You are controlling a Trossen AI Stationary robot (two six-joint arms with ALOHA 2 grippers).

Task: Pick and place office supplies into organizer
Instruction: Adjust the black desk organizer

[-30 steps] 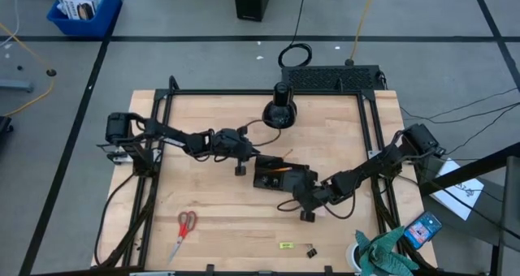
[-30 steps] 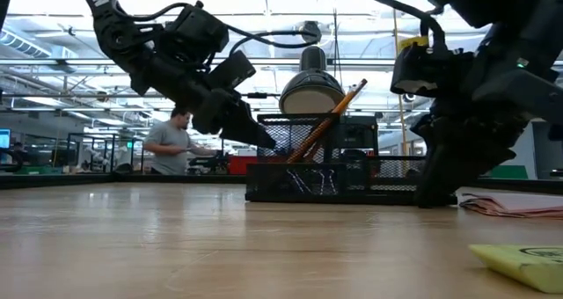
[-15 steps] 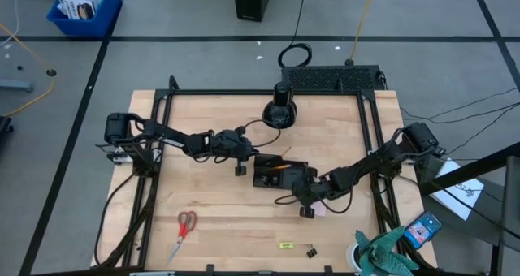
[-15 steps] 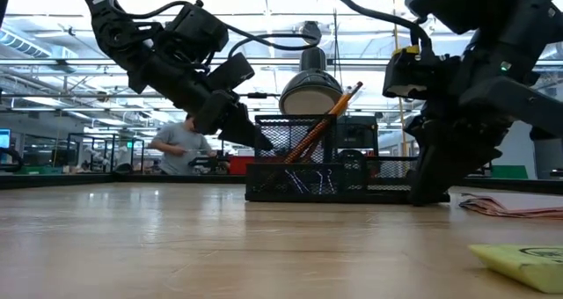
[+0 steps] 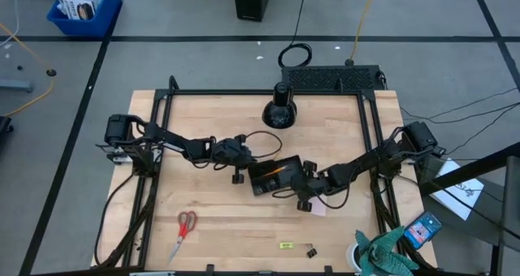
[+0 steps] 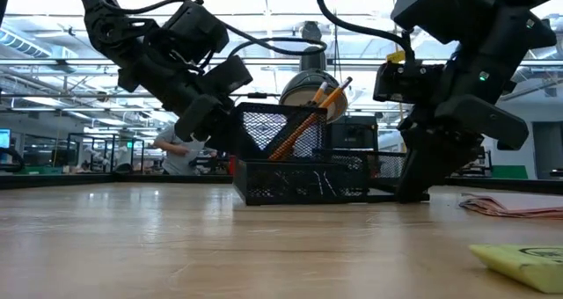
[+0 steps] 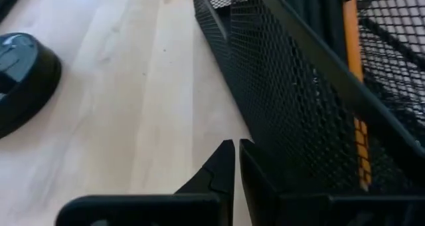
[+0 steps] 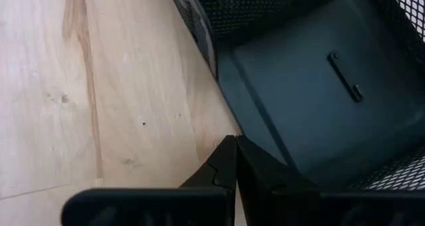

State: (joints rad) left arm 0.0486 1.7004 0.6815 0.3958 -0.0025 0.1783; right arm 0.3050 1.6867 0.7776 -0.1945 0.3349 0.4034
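The black mesh organizer (image 5: 273, 177) stands on the table's middle with orange pencils (image 5: 276, 170) leaning in its tall cup; the pencils also show in the low view (image 6: 303, 127) and the left wrist view (image 7: 354, 60). My left gripper (image 5: 248, 170) is shut at the organizer's left wall. My right gripper (image 5: 295, 182) is shut on its right end. Red-handled scissors (image 5: 185, 226), a yellow-green piece (image 5: 286, 245) and a black binder clip (image 5: 311, 252) lie near the front edge. A pink sticky-note pad (image 5: 318, 210) lies by my right arm. My left gripper has its shut fingers (image 7: 260, 181) low against the outside of the organizer's tall mesh wall (image 7: 279, 100), coming slantwise from the table's left; it pinches nothing. My right gripper pinches the low tray's side wall (image 8: 211, 86), one finger over the tray floor (image 8: 299, 100) and one outside over the table. The fingers slant down from the right. The organizer stands on the table.
A round black cone-shaped object (image 5: 278, 114) stands at the far middle and shows in the left wrist view (image 7: 20, 73). A blue phone-like item (image 5: 422, 227) and green cloth (image 5: 382, 256) lie at the table's front right corner. Papers (image 6: 515, 205) lie at the right.
The organizer has slid toward the table's left edge and turned about, staying on the table, its pencils swinging with it. My right gripper has gone a little far with it. My left gripper has gone back toward the left and near edges, beside the mesh wall.
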